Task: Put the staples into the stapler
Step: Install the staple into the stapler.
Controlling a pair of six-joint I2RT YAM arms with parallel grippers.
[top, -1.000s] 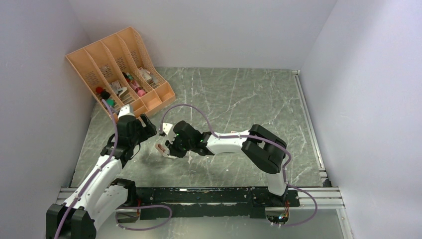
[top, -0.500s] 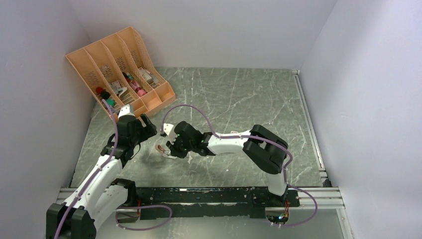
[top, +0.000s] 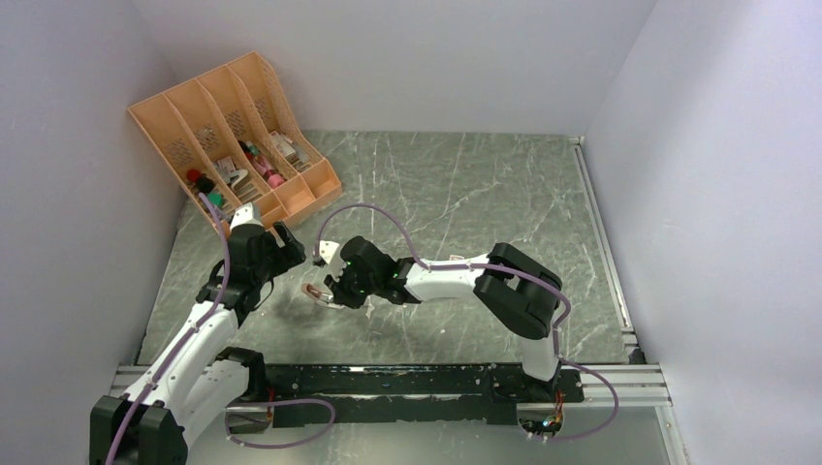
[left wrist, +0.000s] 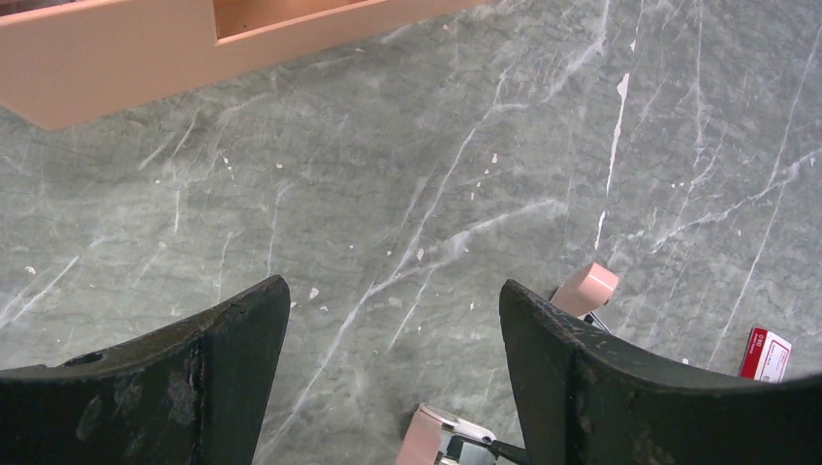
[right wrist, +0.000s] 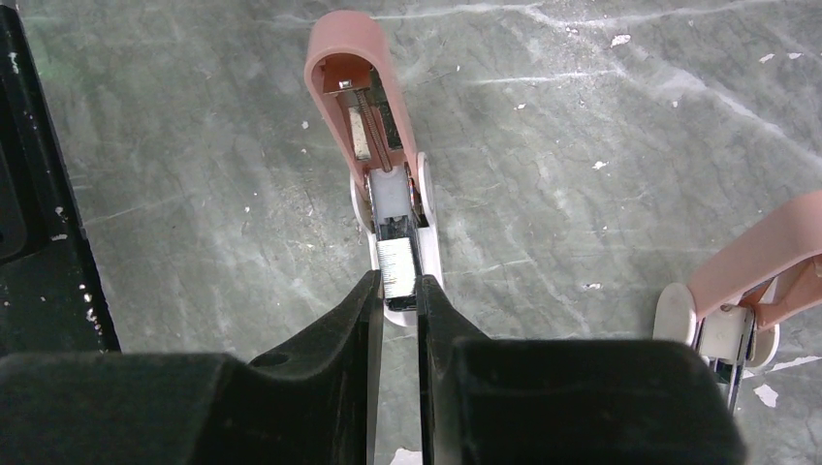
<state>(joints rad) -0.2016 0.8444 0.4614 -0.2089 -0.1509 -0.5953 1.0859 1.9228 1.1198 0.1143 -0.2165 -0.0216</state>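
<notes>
In the right wrist view a pink stapler point(right wrist: 361, 92) lies open on the table, its lid folded back and its white magazine channel facing up. My right gripper point(right wrist: 396, 287) is shut on a short silvery strip of staples point(right wrist: 396, 265), held at the near end of that channel. From above, the right gripper point(top: 331, 288) sits over the stapler point(top: 314, 291). My left gripper point(left wrist: 393, 334) hangs open just left of it, holding nothing. The red-and-white staple box point(left wrist: 767, 353) shows at the left wrist view's right edge.
A second pink stapler point(right wrist: 751, 276) lies open to the right of the first. An orange desk organizer point(top: 231, 136) with small office items stands at the back left, close behind the left gripper point(top: 282, 248). Grey walls enclose the marbled table.
My right gripper with the staple strip has edged slightly right over the stapler. The left arm has not moved.
</notes>
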